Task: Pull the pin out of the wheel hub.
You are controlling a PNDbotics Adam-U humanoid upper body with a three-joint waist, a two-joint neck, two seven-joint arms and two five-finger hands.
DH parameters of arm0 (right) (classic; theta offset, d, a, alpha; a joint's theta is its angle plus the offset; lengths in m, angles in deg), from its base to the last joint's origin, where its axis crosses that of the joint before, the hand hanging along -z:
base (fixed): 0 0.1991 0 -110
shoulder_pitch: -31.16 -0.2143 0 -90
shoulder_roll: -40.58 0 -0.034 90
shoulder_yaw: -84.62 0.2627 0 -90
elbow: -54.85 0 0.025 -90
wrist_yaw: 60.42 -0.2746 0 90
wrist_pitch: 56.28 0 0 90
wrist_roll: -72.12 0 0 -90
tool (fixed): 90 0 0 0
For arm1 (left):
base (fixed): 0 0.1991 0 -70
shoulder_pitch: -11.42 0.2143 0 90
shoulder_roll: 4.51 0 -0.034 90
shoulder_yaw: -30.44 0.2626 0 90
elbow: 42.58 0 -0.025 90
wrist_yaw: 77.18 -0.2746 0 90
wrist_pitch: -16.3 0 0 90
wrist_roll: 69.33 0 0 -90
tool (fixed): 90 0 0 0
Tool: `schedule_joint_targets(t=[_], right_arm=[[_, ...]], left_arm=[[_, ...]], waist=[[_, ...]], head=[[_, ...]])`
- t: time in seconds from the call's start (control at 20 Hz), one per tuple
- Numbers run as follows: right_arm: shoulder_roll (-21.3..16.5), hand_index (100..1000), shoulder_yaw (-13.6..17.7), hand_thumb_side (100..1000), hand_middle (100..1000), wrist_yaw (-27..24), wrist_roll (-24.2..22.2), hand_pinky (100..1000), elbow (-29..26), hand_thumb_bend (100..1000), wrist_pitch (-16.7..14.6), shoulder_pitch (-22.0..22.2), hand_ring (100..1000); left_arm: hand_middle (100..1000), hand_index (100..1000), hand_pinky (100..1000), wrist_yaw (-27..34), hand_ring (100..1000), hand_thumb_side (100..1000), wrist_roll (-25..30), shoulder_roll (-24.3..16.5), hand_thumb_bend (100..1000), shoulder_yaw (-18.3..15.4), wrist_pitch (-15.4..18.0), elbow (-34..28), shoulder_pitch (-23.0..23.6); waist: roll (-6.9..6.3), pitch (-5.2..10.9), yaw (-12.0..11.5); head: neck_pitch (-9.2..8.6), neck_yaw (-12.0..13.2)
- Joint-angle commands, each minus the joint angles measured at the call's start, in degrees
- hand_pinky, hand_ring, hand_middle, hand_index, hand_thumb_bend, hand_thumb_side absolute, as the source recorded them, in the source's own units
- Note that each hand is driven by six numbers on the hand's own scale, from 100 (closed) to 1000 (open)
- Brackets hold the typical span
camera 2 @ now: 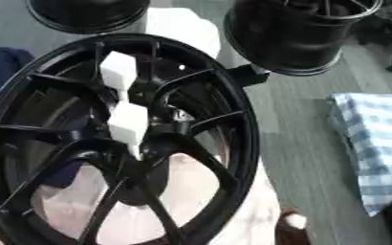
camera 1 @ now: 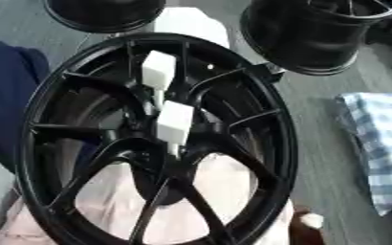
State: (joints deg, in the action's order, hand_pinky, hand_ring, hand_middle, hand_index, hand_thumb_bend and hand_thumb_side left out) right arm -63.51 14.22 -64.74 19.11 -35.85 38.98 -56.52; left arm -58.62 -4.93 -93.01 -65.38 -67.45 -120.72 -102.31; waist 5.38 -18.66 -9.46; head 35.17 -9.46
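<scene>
A large black spoked wheel [camera 1: 286, 143] fills the middle of both views, tilted toward me. Near its hub [camera 1: 168, 155] two white block-shaped pieces sit one above the other. The upper one [camera 1: 158, 70] lies between two spokes. The lower one [camera 1: 175, 122] is just above the hub centre, and a thin pale stem runs down from it into the hub. I cannot tell which piece is the pin. A dark rounded shape [camera 1: 162, 184] shows behind the lower spokes. Neither of my hands shows in either view.
Two more black wheels stand at the back, one at top left [camera 1: 103, 12] and one at top right [camera 1: 316, 36]. A pink cloth [camera 1: 229, 191] lies under the wheel. To the right lies a blue checked cloth [camera 1: 379, 143], to the left dark blue fabric [camera 1: 3, 95].
</scene>
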Motion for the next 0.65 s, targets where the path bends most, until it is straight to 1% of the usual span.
schedule_joint_targets(t=[0.05,0.1,0.2,0.35,0.4,0.45,0.5,0.55,0.65], right_arm=[[0.15,752,-0.85,358,695,-3.5,2.26,746,-5.93,304,-2.77,-2.43,803],[1.01,745,-1.54,369,685,-4.46,2.55,743,-7.89,165,-3.39,-3.82,797],[1.98,745,-2.47,369,685,-5.56,2.97,743,-10.17,165,-3.57,-5.22,797],[2.28,745,-2.82,369,685,-5.88,3.31,743,-11.25,165,-3.21,-5.57,797],[2.53,705,-3.07,294,628,-6.03,3.22,724,-11.59,147,-3.27,-5.81,755],[3.41,701,-3.96,280,621,-6.57,2.71,721,-12.52,164,-3.76,-6.68,748],[4.63,700,-5.17,277,620,-7.31,2.13,721,-13.62,169,-4.49,-7.9,746],[5.99,699,-6.4,274,618,-8.15,1.91,722,-13.93,182,-5.31,-9.26,745],[9.05,697,-7.93,279,615,-10.03,2.22,722,-12.12,199,-6.79,-12.32,742]], left_arm=[[489,665,581,0.12,527,867,0.21,-0.47,213,-0.07,-0.01,-1.05,-0.45],[489,665,581,0.1,527,867,0.24,-0.33,214,-0.01,-0.03,-1.03,-0.46],[489,665,581,0.07,527,867,0.27,-0.2,214,0.03,-0.05,-1.0,-0.47],[489,665,581,0.04,527,867,0.28,-0.16,214,0.04,-0.06,-0.98,-0.48],[488,665,581,0.08,527,865,0.38,0.07,217,0.21,-0.12,-0.94,-0.5],[488,665,581,0.13,527,865,0.68,0.86,217,0.68,-0.27,-0.81,-0.49],[488,665,581,0.08,527,865,0.95,1.49,218,0.99,-0.34,-0.75,-0.58],[488,665,581,0.0,527,864,1.1,1.82,218,1.11,-0.35,-0.72,-0.67],[488,665,581,-0.16,527,864,1.2,1.98,218,1.12,-0.32,-0.72,-0.82]], waist=[[-0.26,1.66,-0.1],[-0.3,1.76,-0.16],[-0.34,1.84,-0.2],[-0.35,1.87,-0.2],[-0.57,2.09,-0.43],[-1.04,2.61,-1.23],[-1.32,2.8,-1.76],[-1.45,2.84,-1.95],[-1.43,2.72,-1.93]], head=[[-0.48,-0.65],[-0.43,-0.81],[-0.41,-0.91],[-0.41,-0.93],[-0.39,-1.38],[-0.12,-2.39],[-0.07,-3.0],[-0.11,-3.24],[-0.36,-3.14]])
